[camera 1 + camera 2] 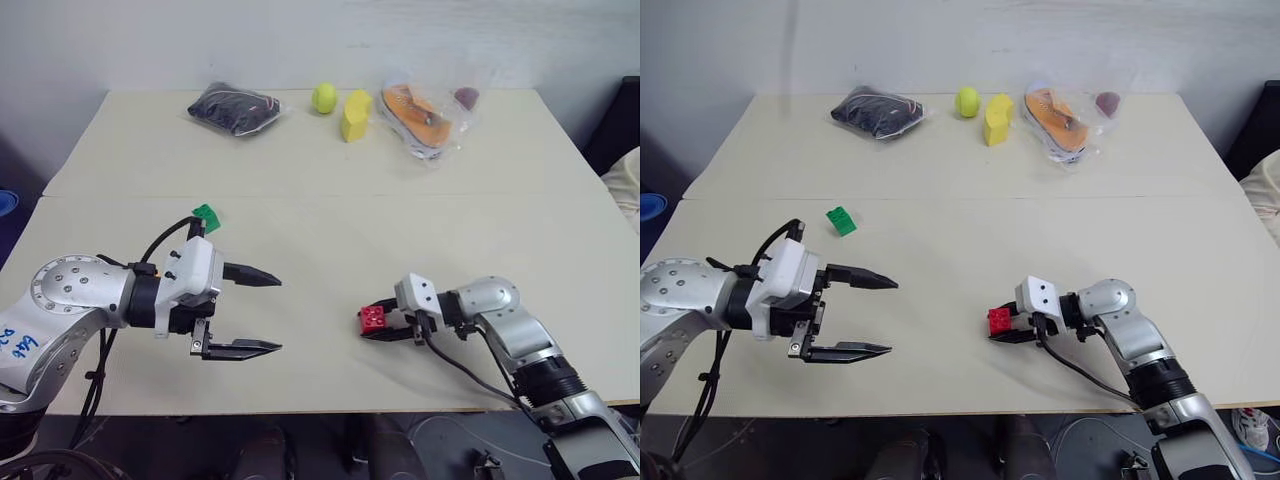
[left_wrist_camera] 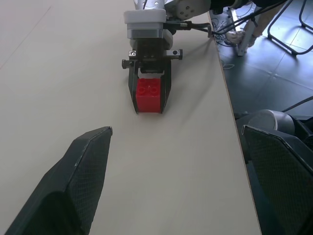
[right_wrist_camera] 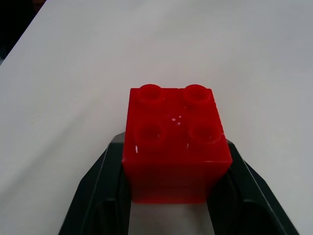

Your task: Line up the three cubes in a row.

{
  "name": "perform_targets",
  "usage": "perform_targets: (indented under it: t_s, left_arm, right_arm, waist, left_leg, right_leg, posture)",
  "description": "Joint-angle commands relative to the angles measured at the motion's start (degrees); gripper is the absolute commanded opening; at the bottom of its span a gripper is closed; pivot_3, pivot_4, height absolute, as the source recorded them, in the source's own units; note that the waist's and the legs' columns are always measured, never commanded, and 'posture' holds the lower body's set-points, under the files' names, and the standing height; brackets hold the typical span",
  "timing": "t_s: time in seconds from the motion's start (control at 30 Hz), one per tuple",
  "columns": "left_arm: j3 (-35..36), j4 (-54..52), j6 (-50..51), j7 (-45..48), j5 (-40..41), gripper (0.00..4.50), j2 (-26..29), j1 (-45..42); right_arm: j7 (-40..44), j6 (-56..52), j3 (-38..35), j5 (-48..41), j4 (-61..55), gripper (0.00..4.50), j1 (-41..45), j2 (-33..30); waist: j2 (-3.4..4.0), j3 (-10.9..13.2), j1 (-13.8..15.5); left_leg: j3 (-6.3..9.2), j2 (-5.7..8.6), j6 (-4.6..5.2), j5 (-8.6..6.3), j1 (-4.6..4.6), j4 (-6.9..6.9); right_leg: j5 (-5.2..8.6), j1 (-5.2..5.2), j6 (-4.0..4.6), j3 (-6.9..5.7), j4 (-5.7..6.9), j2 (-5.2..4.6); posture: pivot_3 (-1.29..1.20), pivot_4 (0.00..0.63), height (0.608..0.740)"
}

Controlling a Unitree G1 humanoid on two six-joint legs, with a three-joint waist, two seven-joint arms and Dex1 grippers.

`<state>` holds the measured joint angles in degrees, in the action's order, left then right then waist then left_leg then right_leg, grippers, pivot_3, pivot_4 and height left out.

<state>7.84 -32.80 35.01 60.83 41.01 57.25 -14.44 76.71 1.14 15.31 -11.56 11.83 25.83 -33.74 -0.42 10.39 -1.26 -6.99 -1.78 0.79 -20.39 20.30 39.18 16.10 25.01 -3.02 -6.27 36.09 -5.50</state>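
A red cube [image 3: 176, 142] rests on the table near the front edge, right of centre. My right gripper [image 1: 367, 323] is shut on it, one black finger against each side; the left wrist view shows this grip from the front, with the red cube [image 2: 148, 94] between the fingers. The green cube [image 1: 841, 221] lies on the left half of the table, apart from both grippers. Nearer than the green cube, my left gripper [image 1: 892, 317] hangs open and holds nothing, pointing toward the red cube.
Along the far edge lie a black bag [image 1: 235, 107], a yellow-green ball [image 1: 323, 97], a pale-yellow block [image 1: 355, 114] and an orange slipper in clear plastic [image 1: 420, 120]. The table's front edge [image 1: 330, 408] runs just below both grippers.
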Motion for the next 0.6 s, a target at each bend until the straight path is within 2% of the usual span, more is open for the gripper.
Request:
perform_targets:
  t_s: [0.03, 0.2, 0.33, 0.43, 0.5, 0.6]
  left_arm:
    - [1.6, 0.2, -0.1, -0.6, 0.1, 4.50, -0.2, 0.5]
    - [7.5, 0.0, 0.8, -3.1, 0.2, 4.50, -0.3, 6.5]
    - [19.4, -1.8, 2.1, -6.3, -0.4, 4.50, -2.6, 18.1]
    - [32.0, -3.4, 3.2, -9.6, -2.0, 4.50, -7.8, 29.5]
    - [41.5, -3.2, 2.5, -11.6, -3.7, 4.50, -13.6, 38.1]
    - [48.0, -1.5, -0.1, -13.0, -5.6, 4.50, -18.5, 44.6]
  right_arm:
    - [0.0, 0.3, -0.9, -0.2, -1.1, 2.79, -0.6, -0.5]
    - [0.9, -2.7, -2.8, -2.5, -5.3, 4.47, -0.7, -2.6]
    - [2.9, -9.3, -6.3, -8.3, -10.6, 4.47, 0.5, -5.7]
    - [3.9, -17.8, -10.0, -14.8, -12.7, 4.47, 4.1, -7.5]
    - [4.2, -24.0, -12.2, -19.4, -13.2, 4.47, 7.8, -8.4]
    - [4.4, -28.7, -14.0, -22.6, -13.4, 4.47, 10.4, -8.7]
  waist:
    - [0.00, 0.0, 0.0]
    - [0.00, 0.0, -0.2]
    - [0.01, 0.0, -0.4]
    - [0.01, 0.0, -0.7]
    - [-0.02, 0.0, -0.4]
    - [-0.06, 0.0, -0.2]
  left_leg:
    - [0.00, 0.00, 0.00, 0.00, 0.00, 0.00]
    - [0.02, -0.02, 0.00, 0.00, 0.00, 0.00]
    - [0.01, -0.05, 0.00, -0.01, 0.00, -0.02]
    - [0.00, -0.09, 0.01, -0.04, -0.01, -0.03]
    - [0.06, -0.12, 0.01, -0.05, -0.01, -0.02]
    - [0.08, -0.12, 0.06, -0.13, -0.02, -0.02]
  right_leg:
    - [0.00, 0.00, 0.00, 0.00, 0.00, 0.00]
    - [0.00, 0.01, 0.00, 0.00, 0.01, 0.00]
    - [0.01, 0.05, 0.01, 0.00, 0.01, -0.01]
    - [0.01, 0.04, 0.02, -0.02, 0.00, -0.01]
    - [0.02, 0.02, 0.03, -0.07, -0.01, -0.01]
    - [0.03, 0.01, 0.06, -0.08, -0.09, -0.06]
  posture:
    - [0.00, 0.150, 0.740]
    - [0.00, 0.150, 0.740]
    - [0.00, 0.150, 0.740]
    - [0.00, 0.150, 0.740]
    - [0.00, 0.150, 0.740]
    - [0.00, 0.150, 0.740]
